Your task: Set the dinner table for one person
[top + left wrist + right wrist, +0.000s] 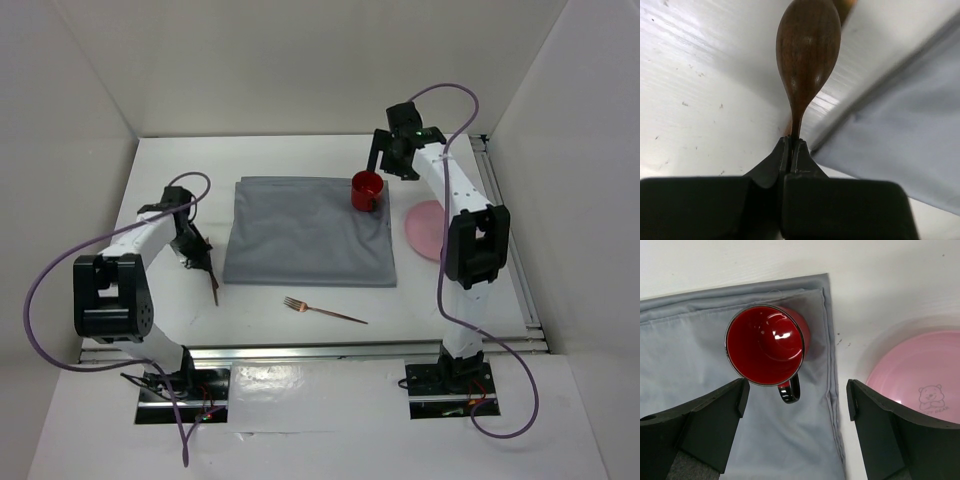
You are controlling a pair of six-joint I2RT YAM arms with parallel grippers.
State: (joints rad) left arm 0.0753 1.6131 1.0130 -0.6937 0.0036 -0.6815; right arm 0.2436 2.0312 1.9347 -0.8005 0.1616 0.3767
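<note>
White worktop [420,300], laid with grey cloth [300,235] bearing red mug [765,342], pink plate [920,375] and fork [322,311] alongside; brown spoon [807,55] is clamped by left tool [791,149], right tool [796,395] is held released.

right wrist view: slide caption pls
Open right gripper hovers over a red mug on the grey cloth, pink bear-print plate beside the cloth.

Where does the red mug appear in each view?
Top external: red mug on the grey cloth, at its far right corner.
Left wrist: not in it; only the cloth's edge shows at right.
Right wrist: upper centre-left, on the cloth, beside the pink plate.
Shared landmark: the grey cloth.
</note>
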